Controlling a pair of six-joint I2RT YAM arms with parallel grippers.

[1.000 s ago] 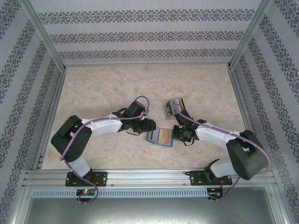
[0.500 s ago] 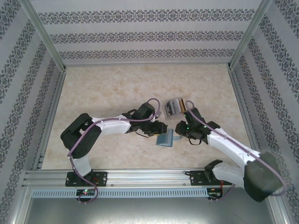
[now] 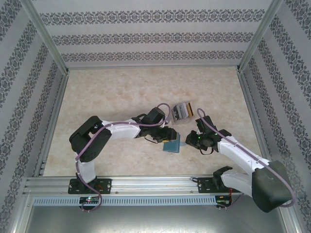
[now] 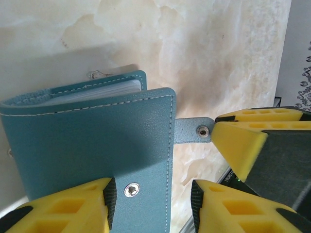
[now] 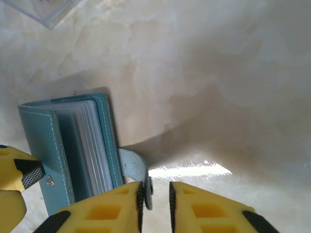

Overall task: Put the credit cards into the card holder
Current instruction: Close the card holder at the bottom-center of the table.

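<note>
On the marble-patterned counter [image 3: 112, 92], the teal card holder [image 3: 171, 145] sits between the two arms, near the middle. The left tool [image 4: 150, 194] stands apart astride the free edge of its cover [image 4: 87, 141]. The right tool [image 5: 155, 194] is closing on the clasp strap [image 5: 130, 165], which sticks out toward it.

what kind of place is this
Likely a robot test cell in a lab: an aluminium frame with patterned walls encloses a marble-look table, and a left arm and right arm bolted at its near edge handle a card holder.
</note>
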